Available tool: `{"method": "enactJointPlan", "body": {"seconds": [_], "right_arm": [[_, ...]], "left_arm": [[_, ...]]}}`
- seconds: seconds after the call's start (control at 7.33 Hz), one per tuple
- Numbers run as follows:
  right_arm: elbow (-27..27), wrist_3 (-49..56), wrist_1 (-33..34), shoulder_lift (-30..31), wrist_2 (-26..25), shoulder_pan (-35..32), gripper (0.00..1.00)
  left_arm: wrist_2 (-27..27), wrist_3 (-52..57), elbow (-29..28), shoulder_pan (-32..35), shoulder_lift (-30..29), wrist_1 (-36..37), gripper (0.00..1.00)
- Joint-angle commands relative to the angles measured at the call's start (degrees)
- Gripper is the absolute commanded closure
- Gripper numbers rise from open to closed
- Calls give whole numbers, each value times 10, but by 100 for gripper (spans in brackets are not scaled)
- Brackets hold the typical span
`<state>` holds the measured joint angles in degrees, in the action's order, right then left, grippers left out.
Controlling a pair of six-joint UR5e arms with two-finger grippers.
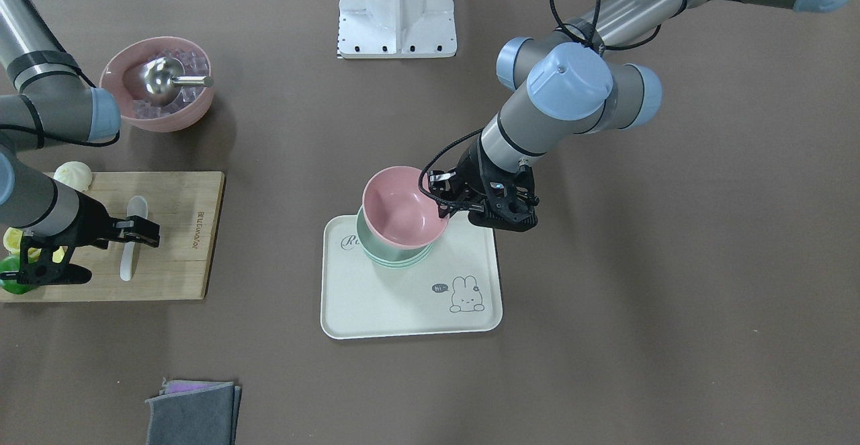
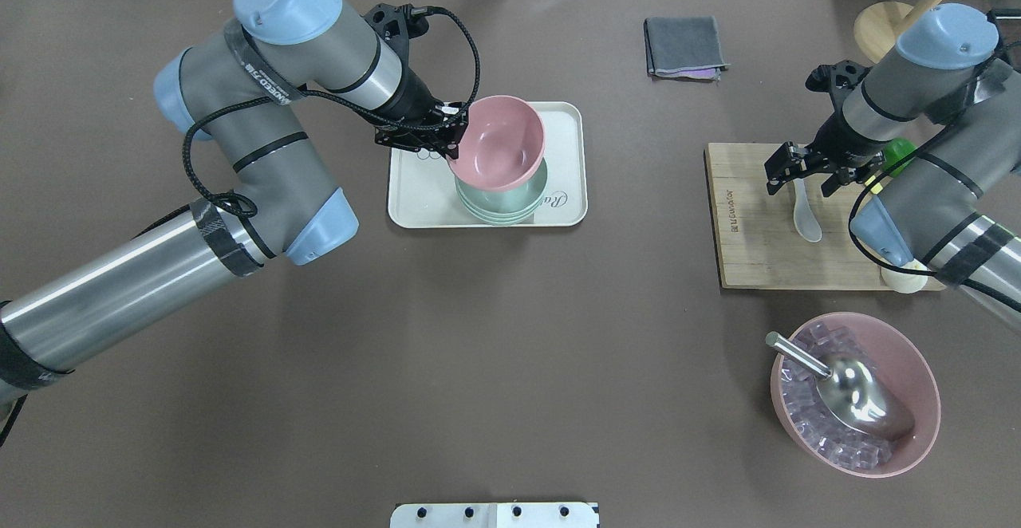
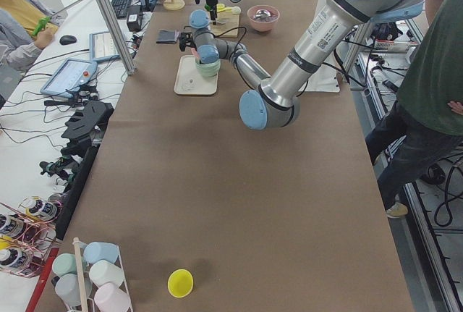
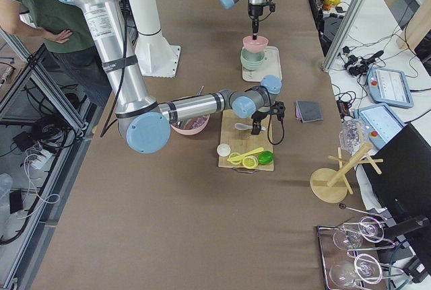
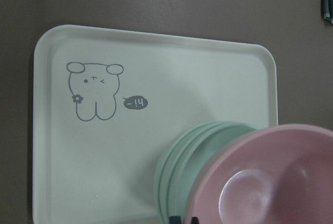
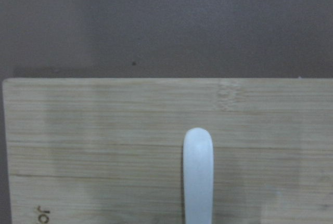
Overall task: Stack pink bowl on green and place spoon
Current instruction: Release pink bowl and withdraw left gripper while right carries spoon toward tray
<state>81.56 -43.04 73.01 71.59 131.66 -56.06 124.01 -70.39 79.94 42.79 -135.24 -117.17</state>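
Observation:
A pink bowl (image 2: 496, 141) is held tilted just above a stack of green bowls (image 2: 501, 202) on the cream tray (image 2: 415, 201). My left gripper (image 2: 456, 131) is shut on the pink bowl's rim; from the front it (image 1: 451, 206) is at the bowl's (image 1: 403, 206) right side. The left wrist view shows the pink bowl (image 5: 270, 177) over the green bowls (image 5: 182, 161). A white spoon (image 2: 806, 213) lies on the wooden board (image 2: 750, 249). My right gripper (image 2: 802, 173) is open, low over the spoon's handle (image 6: 197, 172), a finger on each side.
A second pink bowl (image 2: 853, 400) with ice cubes and a metal scoop (image 2: 857, 396) stands near the board. A folded grey cloth (image 2: 684, 45) lies beyond the tray. A white round item (image 1: 72, 175) and green and yellow items (image 1: 13, 277) sit at the board's end.

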Motion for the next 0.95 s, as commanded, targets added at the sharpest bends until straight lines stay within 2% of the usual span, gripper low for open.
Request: {"method": "enactJointPlan", "body": {"seconds": [0.0, 0.14, 0.27, 0.41, 0.55, 0.68, 0.82], "right_arm": [[0, -1, 0, 2, 0, 1, 46], [0, -28, 0, 0, 2, 1, 99], [2, -34, -1, 0, 4, 1, 100], [3, -34, 0, -6, 10, 0, 100], [4, -34, 6, -21, 44, -21, 100], [7, -42, 7, -43, 73, -34, 100], [6, -119, 4, -85, 70, -29, 100]], "left_arm": [[-10, 1, -6, -9, -5, -1, 100], [-21, 2, -6, -10, -4, -3, 67], [-34, 0, -4, -10, -1, -29, 2], [-34, 2, -2, -7, 1, -32, 2], [-31, 9, -2, 10, 6, -32, 2], [6, 37, 6, 45, 37, -37, 2], [73, 126, 37, 79, 102, -37, 2]]}}
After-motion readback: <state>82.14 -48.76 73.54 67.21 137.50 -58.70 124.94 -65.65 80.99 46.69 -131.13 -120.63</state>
